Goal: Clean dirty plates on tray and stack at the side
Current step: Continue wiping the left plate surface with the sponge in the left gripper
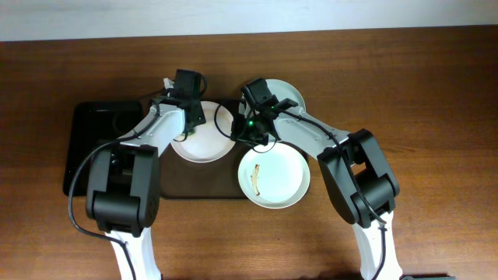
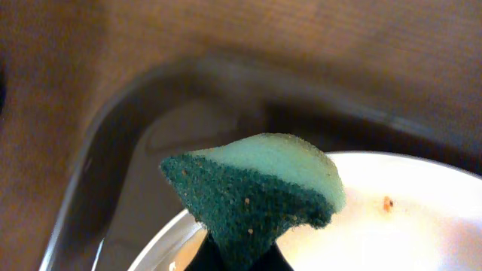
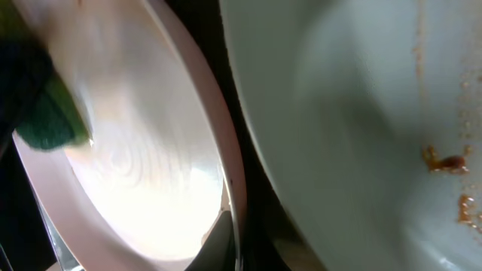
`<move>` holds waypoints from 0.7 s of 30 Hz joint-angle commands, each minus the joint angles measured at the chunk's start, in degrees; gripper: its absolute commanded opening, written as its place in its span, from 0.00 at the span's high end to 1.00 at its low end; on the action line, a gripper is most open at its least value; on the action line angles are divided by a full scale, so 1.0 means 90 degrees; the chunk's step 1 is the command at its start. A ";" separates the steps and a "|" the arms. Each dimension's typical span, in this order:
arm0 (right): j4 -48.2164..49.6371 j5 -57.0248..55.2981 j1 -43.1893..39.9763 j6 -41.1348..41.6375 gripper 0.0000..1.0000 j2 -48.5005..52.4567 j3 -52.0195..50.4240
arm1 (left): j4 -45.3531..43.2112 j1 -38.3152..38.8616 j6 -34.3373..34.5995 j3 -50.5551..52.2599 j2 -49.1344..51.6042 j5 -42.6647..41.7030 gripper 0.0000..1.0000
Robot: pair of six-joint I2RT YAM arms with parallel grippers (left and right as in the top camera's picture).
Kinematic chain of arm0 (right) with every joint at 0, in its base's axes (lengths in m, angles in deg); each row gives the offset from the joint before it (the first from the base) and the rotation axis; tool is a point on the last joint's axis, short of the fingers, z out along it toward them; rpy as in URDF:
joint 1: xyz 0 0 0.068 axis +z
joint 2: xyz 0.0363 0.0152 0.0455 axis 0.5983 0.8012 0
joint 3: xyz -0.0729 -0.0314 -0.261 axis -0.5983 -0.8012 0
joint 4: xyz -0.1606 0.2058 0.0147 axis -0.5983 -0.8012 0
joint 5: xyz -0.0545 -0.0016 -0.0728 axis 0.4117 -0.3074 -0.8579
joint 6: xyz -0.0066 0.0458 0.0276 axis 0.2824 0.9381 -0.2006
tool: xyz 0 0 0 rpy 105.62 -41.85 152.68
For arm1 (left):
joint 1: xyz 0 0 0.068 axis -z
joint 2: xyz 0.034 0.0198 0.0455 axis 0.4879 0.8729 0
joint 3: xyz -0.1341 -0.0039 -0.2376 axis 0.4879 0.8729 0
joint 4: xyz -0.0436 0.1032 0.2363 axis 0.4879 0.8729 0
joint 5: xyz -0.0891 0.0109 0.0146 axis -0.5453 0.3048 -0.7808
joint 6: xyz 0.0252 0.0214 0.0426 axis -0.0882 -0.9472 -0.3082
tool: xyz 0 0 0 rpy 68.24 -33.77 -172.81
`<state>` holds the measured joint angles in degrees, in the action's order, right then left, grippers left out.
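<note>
Three pale plates show in the overhead view. One plate (image 1: 204, 140) lies on the dark brown tray (image 1: 175, 187). My left gripper (image 1: 189, 117) is shut on a green sponge (image 2: 256, 188) and holds it over this plate's (image 2: 392, 226) left edge. My right gripper (image 1: 243, 132) is shut on the same plate's right rim (image 3: 151, 173); its fingers (image 3: 230, 241) pinch the rim. A second plate (image 1: 274, 177) with a brown smear lies at the tray's right end. A third plate (image 1: 286, 93) sits behind my right arm.
A smaller glossy black tray (image 1: 93, 148) lies left of the brown tray. The brown tray's rim and corner show in the left wrist view (image 2: 113, 150). A smeared plate (image 3: 361, 113) fills the right of the right wrist view. Bare wooden table (image 1: 436, 117) surrounds everything.
</note>
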<state>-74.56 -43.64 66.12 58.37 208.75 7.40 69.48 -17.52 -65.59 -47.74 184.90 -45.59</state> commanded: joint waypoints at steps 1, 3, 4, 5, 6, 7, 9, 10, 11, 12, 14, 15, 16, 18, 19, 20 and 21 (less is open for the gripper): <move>-0.0121 -0.0005 -0.0015 -0.0100 0.96 0.0070 -0.0041 | -0.0537 -0.0012 -0.0867 0.0214 0.0406 -0.0075 1.00; -0.0121 -0.0002 -0.0015 -0.0153 0.96 0.0070 -0.0041 | -0.0692 0.0058 -0.1503 0.0211 0.0406 -0.0488 1.00; -0.0121 -0.0005 -0.0010 -0.0187 0.96 0.0070 -0.0041 | -0.0716 0.0097 -0.1989 0.0211 0.0406 -0.0826 1.00; -0.0121 -0.0002 -0.0007 -0.0221 0.96 0.0070 -0.0041 | -0.0714 0.0119 -0.2293 0.0211 0.0406 -0.1027 1.00; -0.0124 -0.0002 -0.0002 -0.0228 0.96 0.0070 -0.0041 | -0.0709 0.0153 -0.2761 0.0211 0.0406 -0.1316 1.00; -0.0121 0.0015 0.0002 -0.0245 0.96 0.0070 -0.0041 | -0.0682 0.0192 -0.3133 0.0211 0.0406 -0.1532 1.00; -0.0121 0.0015 0.0041 -0.0250 0.96 0.0070 -0.0041 | -0.0641 0.0294 -0.3750 0.0211 0.0406 -0.1834 1.00; -0.0119 0.0012 0.0070 -0.0272 0.96 0.0070 -0.0041 | -0.0636 0.0345 -0.3997 0.0211 0.0406 -0.1909 1.00; -0.0121 0.0017 0.0090 -0.0316 0.96 0.0070 -0.0041 | -0.0634 0.0379 -0.4148 0.0209 0.0406 -0.1921 1.00; -0.0121 0.0015 0.0112 -0.0338 0.96 0.0070 -0.0041 | -0.0634 0.0427 -0.4347 0.0209 0.0406 -0.1921 1.00; -0.0121 0.0017 0.0124 -0.0364 0.96 0.0070 -0.0041 | -0.0629 0.0437 -0.4454 0.0209 0.0406 -0.1938 1.00; -0.0121 0.0017 0.0124 -0.0362 0.96 0.0070 -0.0041 | -0.0612 0.0435 -0.4456 0.0206 0.0403 -0.2021 1.00; -0.0121 0.0017 0.0121 -0.0362 0.96 0.0070 -0.0041 | -0.0585 0.0435 -0.4454 0.0206 0.0403 -0.2098 1.00; -0.0124 0.0017 0.0121 -0.0362 0.96 0.0070 -0.0041 | -0.0488 0.0432 -0.4439 0.0206 0.0403 -0.2268 1.00; -0.0124 0.0017 0.0124 -0.0362 0.96 0.0070 -0.0041 | -0.0466 0.0427 -0.4381 0.0206 0.0403 -0.2268 1.00; -0.0124 0.0017 0.0124 -0.0364 0.96 0.0070 -0.0041 | -0.0435 0.0398 -0.4214 0.0206 0.0403 -0.2227 1.00; -0.0126 0.0017 0.0124 -0.0364 0.96 0.0070 -0.0041 | -0.0401 0.0350 -0.3883 0.0206 0.0403 -0.2130 1.00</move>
<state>-75.04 -43.68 65.77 58.04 208.75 7.40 63.60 -14.13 -103.45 -47.52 185.66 -61.94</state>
